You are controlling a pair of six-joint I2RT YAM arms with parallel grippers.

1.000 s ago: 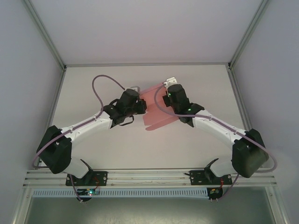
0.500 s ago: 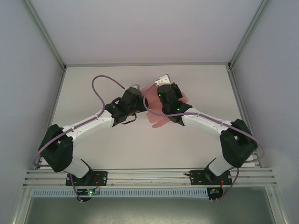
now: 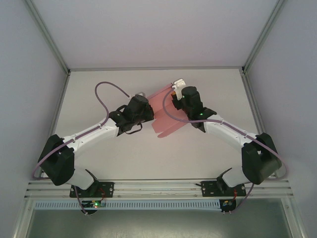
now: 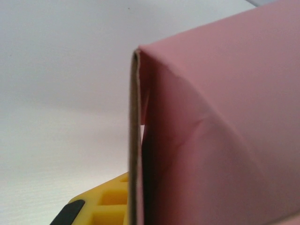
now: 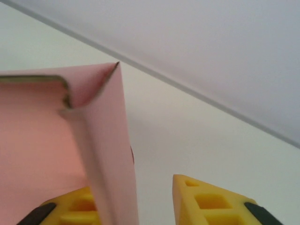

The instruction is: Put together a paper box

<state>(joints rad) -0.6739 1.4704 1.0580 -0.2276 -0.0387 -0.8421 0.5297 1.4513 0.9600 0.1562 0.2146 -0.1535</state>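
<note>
The paper box is thin pink card, partly folded and held above the middle of the table between both arms. My left gripper is shut on its left side. In the left wrist view the card's folded edge runs up from the jaws beside one yellow finger, and the pink panel hides the other finger. My right gripper is at the card's right edge with its jaws open. A pink flap rests against its left finger, and the right finger stands clear of it.
The white table is boxed in by grey walls, with metal frame posts at the far corners. An aluminium rail carrying both arm bases runs along the near edge. A purple cable loops off the left arm.
The right gripper was shut on the card and has now opened off it. The right arm swung in toward the left one, then back out, and the card shifted slightly with it.
</note>
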